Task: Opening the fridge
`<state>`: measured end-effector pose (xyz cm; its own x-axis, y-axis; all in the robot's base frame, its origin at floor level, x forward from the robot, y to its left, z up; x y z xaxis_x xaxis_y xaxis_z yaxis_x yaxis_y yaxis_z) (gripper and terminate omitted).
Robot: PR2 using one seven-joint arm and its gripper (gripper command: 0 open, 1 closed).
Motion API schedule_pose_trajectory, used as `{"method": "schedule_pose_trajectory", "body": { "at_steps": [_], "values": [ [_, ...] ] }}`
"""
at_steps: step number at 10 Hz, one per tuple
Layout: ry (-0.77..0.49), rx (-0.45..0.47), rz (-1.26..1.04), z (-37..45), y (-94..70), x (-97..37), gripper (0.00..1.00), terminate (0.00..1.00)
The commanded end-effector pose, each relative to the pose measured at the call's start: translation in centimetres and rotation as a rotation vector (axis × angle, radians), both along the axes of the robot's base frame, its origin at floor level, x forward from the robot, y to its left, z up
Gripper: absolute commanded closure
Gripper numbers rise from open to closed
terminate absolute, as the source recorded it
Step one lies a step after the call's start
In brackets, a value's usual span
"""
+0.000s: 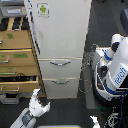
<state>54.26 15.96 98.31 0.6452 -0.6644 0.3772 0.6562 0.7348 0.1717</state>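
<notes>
The fridge [60, 30] is tall and cream-white and stands in the middle of the exterior view. Its large upper door, with a green android sticker [43, 8], looks shut. Both lower drawers look shut, with curved silver handles on the upper [60, 63] and the lower [61, 81]. My gripper [42, 100] is white, low at the exterior view's left, below the fridge's lower left corner and apart from it. Its fingers look spread and hold nothing.
A tan wooden drawer cabinet [17, 55] stands against the fridge's left side, with some drawers pulled out. The white-and-blue robot body [116, 67] with cables stands at the right. A second white gripper tip [94, 120] shows at the bottom edge. The floor is dark.
</notes>
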Motion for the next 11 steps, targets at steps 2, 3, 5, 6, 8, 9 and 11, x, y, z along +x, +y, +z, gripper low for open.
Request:
{"method": "schedule_pose_trajectory", "body": {
  "at_steps": [2,3,5,6,8,9,11],
  "values": [
    [-0.074,0.069,0.281,12.8,2.4,12.5,0.00,0.00],
    [-0.078,0.076,0.327,13.8,2.7,13.7,0.00,0.00],
    [-0.063,0.109,0.444,15.3,3.0,16.8,0.00,0.00],
    [-0.044,0.093,0.486,15.7,3.2,18.1,0.00,0.00],
    [-0.004,0.060,0.555,16.5,3.5,20.9,0.00,0.00],
    [0.015,0.067,0.577,16.7,3.2,22.8,0.00,0.00],
    [0.043,0.061,0.600,16.9,3.0,25.4,0.00,0.00]
  ]
}}
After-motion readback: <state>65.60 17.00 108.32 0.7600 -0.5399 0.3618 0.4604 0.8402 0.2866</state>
